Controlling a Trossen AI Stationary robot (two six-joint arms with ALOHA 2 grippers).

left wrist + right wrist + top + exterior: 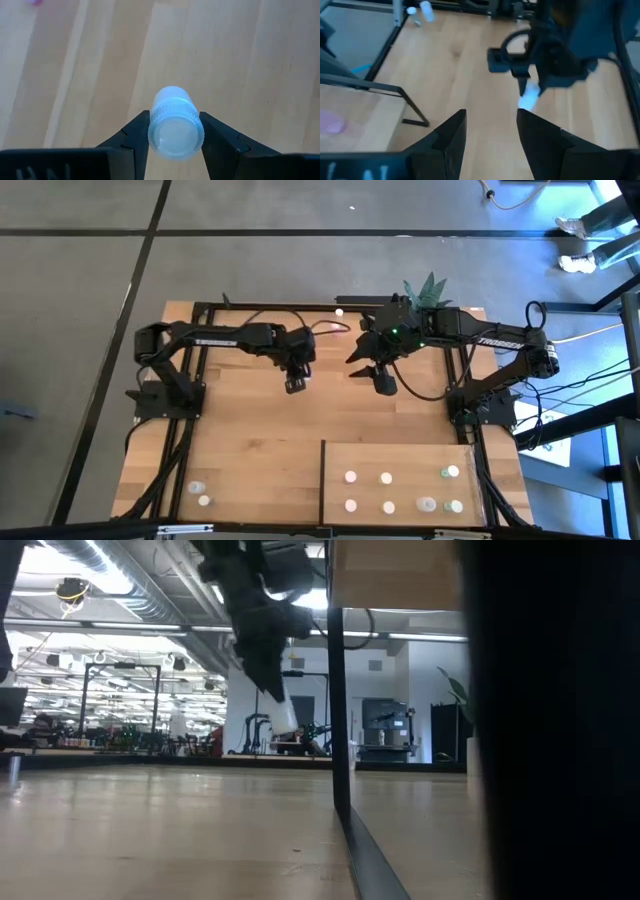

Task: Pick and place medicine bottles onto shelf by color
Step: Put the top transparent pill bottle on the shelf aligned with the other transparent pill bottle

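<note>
A: What is my left gripper [175, 142] doing?

B: It is squeezing a bottle [175, 127]. The two fingers [134, 137] press on both sides of it. The bottle is pale with a round ribbed cap, and the cap faces the wrist camera.

A: Where is it over the table [250, 430]?

B: From above I see the left gripper [296, 383] up in the air over the middle of the table, toward the back. The low camera shows the bottle [283, 718] hanging from it, tilted, well above the wood.

A: And my right gripper [490, 132]?

B: Its fingers are apart and nothing is between them. From above the right gripper [384, 380] sits near the left one, a bit to its right, in front of the plant [425, 288]. Its wrist camera looks across at the left arm and the bottle [529, 96] it holds.

A: Where is the shelf [400, 450]?

B: It is the pale panel at the front right of the table. Bottles stand on it in two rows. I count seven, but they are tiny. Most look white. The ones at the right end [450, 473] look a bit green.

A: Any bottles off the shelf?

B: Yes, two small ones [200, 492] stand at the front left corner of the table, well apart from the shelf. I cannot tell their colour
</note>
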